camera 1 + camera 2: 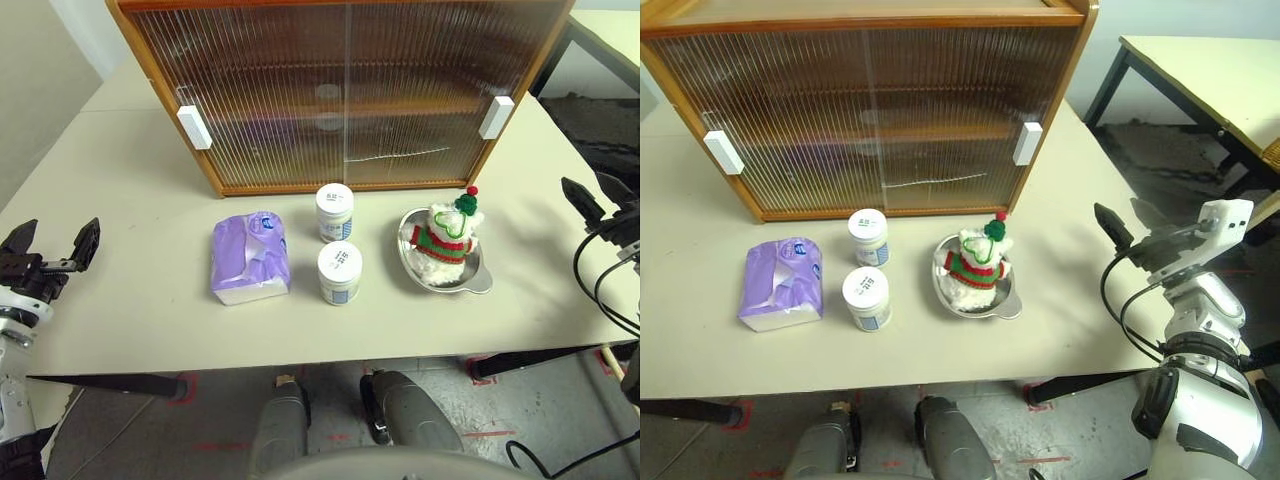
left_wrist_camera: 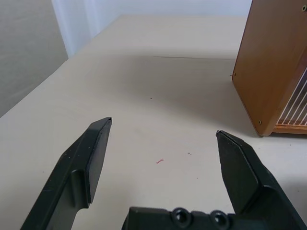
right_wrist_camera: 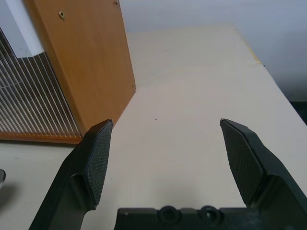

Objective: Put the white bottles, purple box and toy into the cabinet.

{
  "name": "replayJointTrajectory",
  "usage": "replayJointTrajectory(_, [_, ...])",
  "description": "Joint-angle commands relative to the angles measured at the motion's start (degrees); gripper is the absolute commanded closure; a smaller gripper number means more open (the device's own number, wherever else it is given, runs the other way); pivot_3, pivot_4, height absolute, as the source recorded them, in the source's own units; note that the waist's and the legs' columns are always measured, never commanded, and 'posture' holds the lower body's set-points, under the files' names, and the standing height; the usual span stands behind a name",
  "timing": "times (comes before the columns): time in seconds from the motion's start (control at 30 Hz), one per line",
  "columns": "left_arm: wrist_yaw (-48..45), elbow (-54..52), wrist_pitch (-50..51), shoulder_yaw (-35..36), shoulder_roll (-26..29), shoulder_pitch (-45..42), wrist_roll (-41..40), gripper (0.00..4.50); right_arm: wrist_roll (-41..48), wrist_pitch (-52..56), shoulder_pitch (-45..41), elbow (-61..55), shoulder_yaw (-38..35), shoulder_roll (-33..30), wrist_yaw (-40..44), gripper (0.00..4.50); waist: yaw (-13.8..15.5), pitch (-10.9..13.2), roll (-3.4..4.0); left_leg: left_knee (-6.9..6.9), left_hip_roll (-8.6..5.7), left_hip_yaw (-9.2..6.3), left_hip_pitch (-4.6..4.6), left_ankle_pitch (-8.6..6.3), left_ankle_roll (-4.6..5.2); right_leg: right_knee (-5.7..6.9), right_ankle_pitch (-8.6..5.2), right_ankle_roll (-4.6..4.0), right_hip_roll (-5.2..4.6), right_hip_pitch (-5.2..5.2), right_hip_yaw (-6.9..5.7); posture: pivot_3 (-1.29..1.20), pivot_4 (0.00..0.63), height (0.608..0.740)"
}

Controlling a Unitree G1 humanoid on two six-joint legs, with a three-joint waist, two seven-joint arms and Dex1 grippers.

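**Both claws wide and empty, goods wait mid-table**

Left gripper (image 1: 55,243) and right gripper (image 1: 1118,222) hang spread apart at the table's (image 1: 130,200) side edges, holding nothing. Between them, before the shut orange-brown wooden cabinet (image 1: 345,95): soft purple-and-white wrapped box (image 1: 249,257), two squat white lidded jars (image 1: 334,211) (image 1: 339,272), fluffy scarfed plush toy (image 1: 445,238) in a steel bowl (image 1: 478,281). Ribbed doors blur the cabinet's inside

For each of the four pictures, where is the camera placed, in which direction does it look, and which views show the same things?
Left eye: on the head, looking down at the table, cabinet and left gripper.
Right eye: beside it, same scene, with the right gripper.
Left wrist: along its open jaws, past the cabinet's left corner.
Right wrist: along the right gripper's open jaws, past the cabinet's right corner.
Shared: both eye views show the toy, white bottles and purple box.
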Motion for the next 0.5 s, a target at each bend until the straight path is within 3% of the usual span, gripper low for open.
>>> replayJointTrajectory(0.03, [-0.37,0.71,-0.74,0.30,-0.31,1.05,0.27,0.00,0.52,-0.03,-0.24,0.54,-0.46,-0.11,0.07,0.03,-0.08,-0.01,0.01,0.03,0.00,0.00,0.01,0.02,0.03,0.00,0.03,0.01,0.00,0.02,0.00,-0.07,0.115,0.740])
replayJointTrajectory(0.37, [0.50,-0.91,-0.88,-0.06,-1.48,1.84,-0.02,0.00,0.26,2.54,-2.24,0.67,0.15,-1.37,2.72,0.03,-0.05,-0.08,0.07,0.14,-0.02,0.01,0.01,0.29,0.43,0.00,0.15,0.27,0.00,0.07,-0.01,-0.08,0.111,0.740])
replayJointTrajectory(0.5, [0.32,-0.77,-0.60,0.16,-1.56,1.23,-0.78,0.00,0.57,8.64,-0.55,-3.12,2.07,-2.21,11.00,0.03,-0.04,-0.21,0.05,0.14,-0.06,0.00,0.02,0.37,0.52,0.00,0.15,0.36,0.00,0.09,-0.03,-0.09,0.113,0.740])
